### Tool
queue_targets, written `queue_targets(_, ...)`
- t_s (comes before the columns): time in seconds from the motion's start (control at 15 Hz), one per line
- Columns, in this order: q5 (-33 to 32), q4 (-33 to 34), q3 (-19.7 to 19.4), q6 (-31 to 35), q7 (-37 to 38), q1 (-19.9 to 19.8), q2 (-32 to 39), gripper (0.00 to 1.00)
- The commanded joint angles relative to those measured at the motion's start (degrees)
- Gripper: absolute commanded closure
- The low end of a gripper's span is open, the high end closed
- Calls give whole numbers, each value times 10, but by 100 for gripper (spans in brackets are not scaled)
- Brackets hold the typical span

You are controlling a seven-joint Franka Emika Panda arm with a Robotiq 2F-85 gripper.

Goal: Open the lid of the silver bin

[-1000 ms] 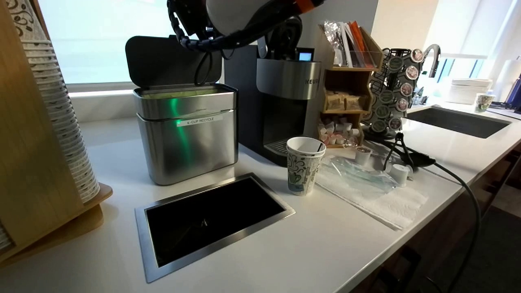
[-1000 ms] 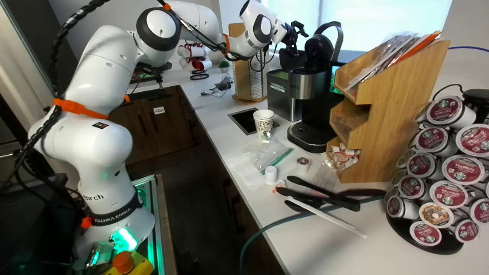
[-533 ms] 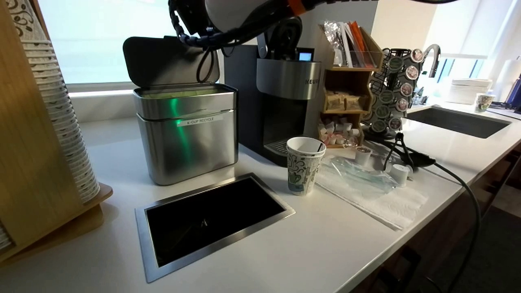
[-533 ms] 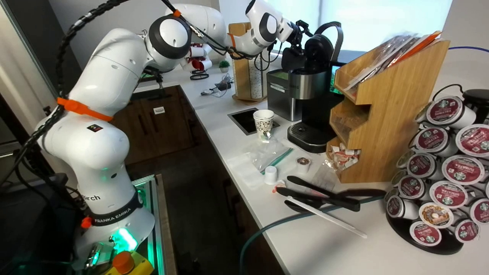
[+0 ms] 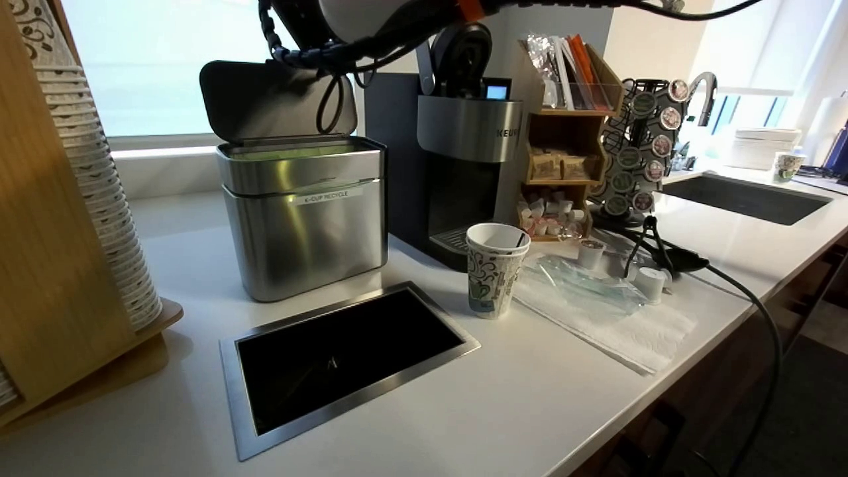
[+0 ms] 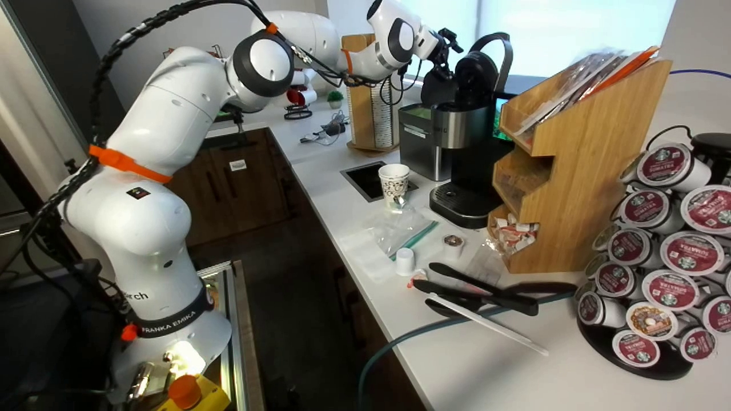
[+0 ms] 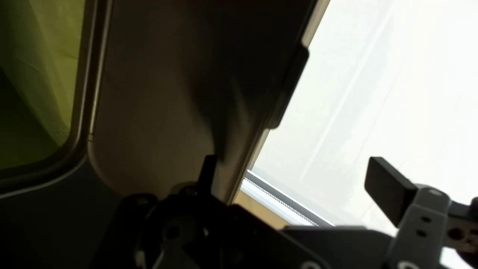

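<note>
Silver bin (image 5: 308,232) toward back edge of counter (image 5: 503,391), lid (image 5: 255,99) raised. Gripper (image 7: 293,161) wide near lid's free edge. Likely light, stiff, slick; pinch at edge tab (image 7: 288,87).

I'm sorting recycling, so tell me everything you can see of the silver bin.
The silver bin is a rounded-rectangular canister that looks like brushed steel, with a dark rim, a seam near the top and a front label reading K-CUP RECYCLE. Its dark lid stands open, showing a yellow-green liner. It sits upright on the white counter, beside the coffee machine. The open gripper is near the lid; whether they touch is unclear.
</note>
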Motion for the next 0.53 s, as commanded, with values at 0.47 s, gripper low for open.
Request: queue_targets(0.47, -212, -285, -104, 91, -65, 178, -152, 0)
